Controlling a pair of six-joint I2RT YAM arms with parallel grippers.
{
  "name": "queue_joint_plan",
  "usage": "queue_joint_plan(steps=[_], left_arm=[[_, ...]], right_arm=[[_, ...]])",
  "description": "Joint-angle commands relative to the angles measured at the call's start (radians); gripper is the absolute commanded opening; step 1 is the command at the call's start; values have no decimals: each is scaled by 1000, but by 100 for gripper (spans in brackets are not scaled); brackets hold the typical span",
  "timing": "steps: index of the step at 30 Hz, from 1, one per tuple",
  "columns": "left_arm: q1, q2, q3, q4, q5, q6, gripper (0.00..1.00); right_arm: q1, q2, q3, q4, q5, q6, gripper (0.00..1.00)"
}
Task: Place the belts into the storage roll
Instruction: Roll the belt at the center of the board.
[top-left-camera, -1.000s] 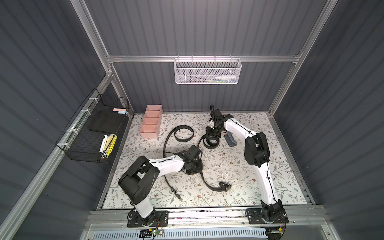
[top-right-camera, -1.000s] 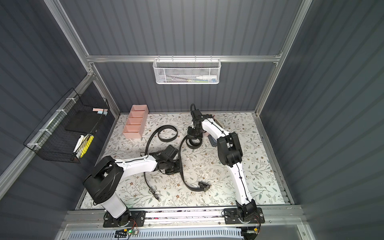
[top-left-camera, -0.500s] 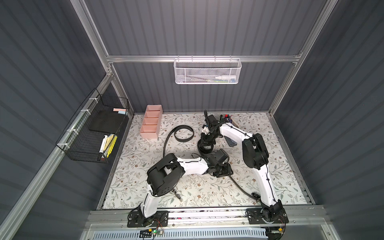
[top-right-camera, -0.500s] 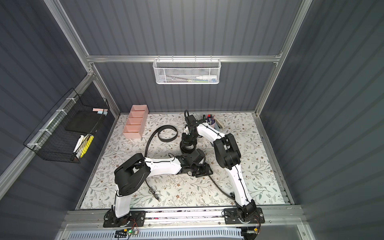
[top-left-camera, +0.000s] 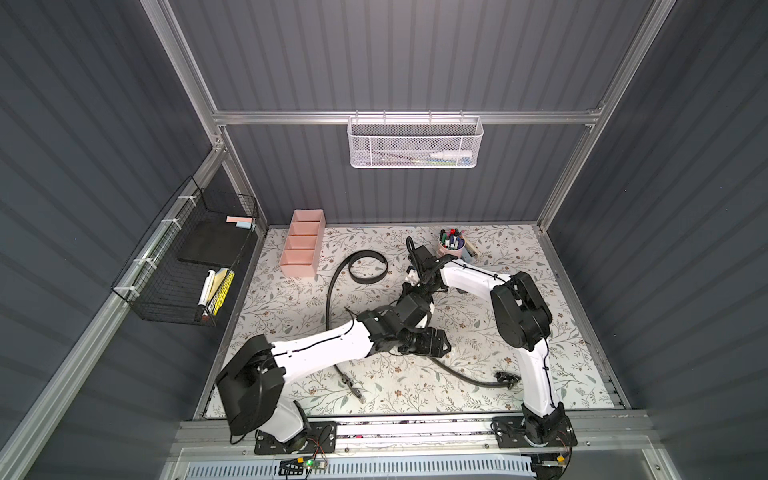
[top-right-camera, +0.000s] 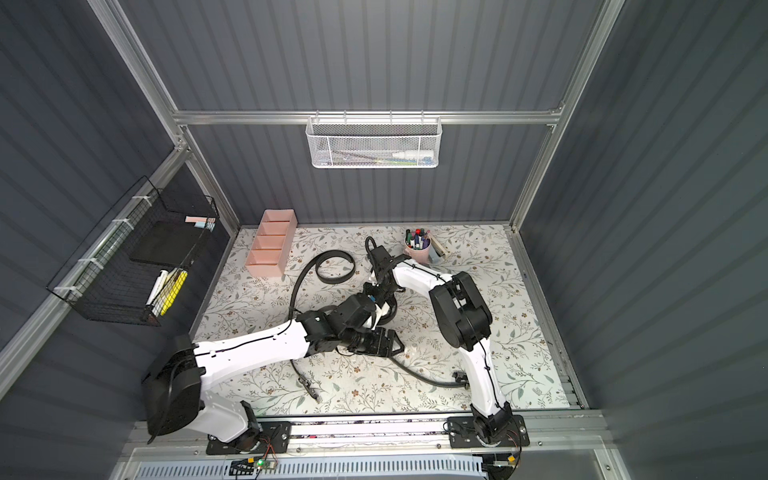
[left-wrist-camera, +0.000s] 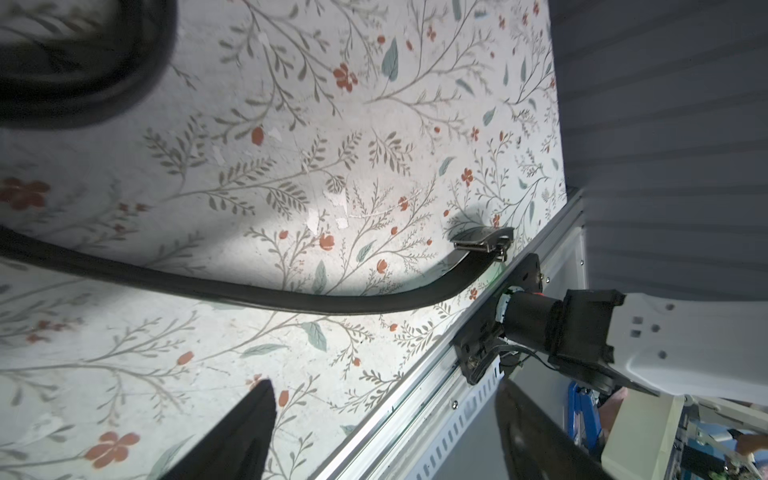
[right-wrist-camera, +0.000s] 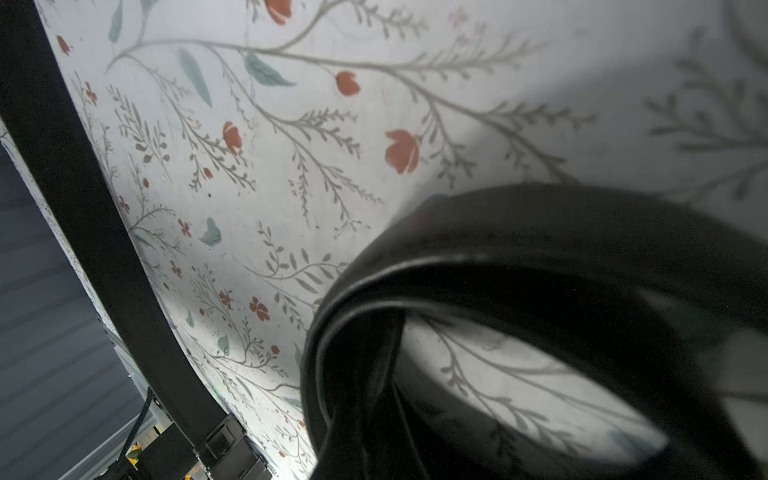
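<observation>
Both belts are black straps on the floral mat. One belt (top-left-camera: 368, 268) makes a loose loop near the storage roll (top-left-camera: 302, 243), and its tail runs forward to a buckle (top-left-camera: 353, 388). The other belt (right-wrist-camera: 540, 249) is partly coiled at mid-mat. My right gripper (top-left-camera: 419, 291) (right-wrist-camera: 365, 419) is shut on the wall of that coil. Its free tail (left-wrist-camera: 291, 297) curves to a buckle (left-wrist-camera: 482, 241) by the front rail. My left gripper (top-left-camera: 432, 345) (left-wrist-camera: 384, 415) hovers open beside this tail, nothing between its fingers (left-wrist-camera: 249, 432). The pink storage roll (top-right-camera: 272, 249) stands at the back left.
A pink cup of markers (top-left-camera: 452, 245) stands at the back right, just behind the right arm. A black wire basket (top-left-camera: 187, 266) hangs on the left wall and a white mesh basket (top-left-camera: 414, 141) on the back wall. The front rail (left-wrist-camera: 415, 399) borders the mat.
My left gripper has opened and swung right across the mat to below the coil. The right gripper has carried the coil a little toward the front.
</observation>
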Motion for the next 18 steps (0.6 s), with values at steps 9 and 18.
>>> queue_joint_plan(steps=[9,18], left_arm=[[357,-38,-154,96,6,134,75],[405,102,-217,330,75,172,70]], right_arm=[[5,-41,-50,107,-27,143,0],[-1,-32,-70,174,-78,232,0]])
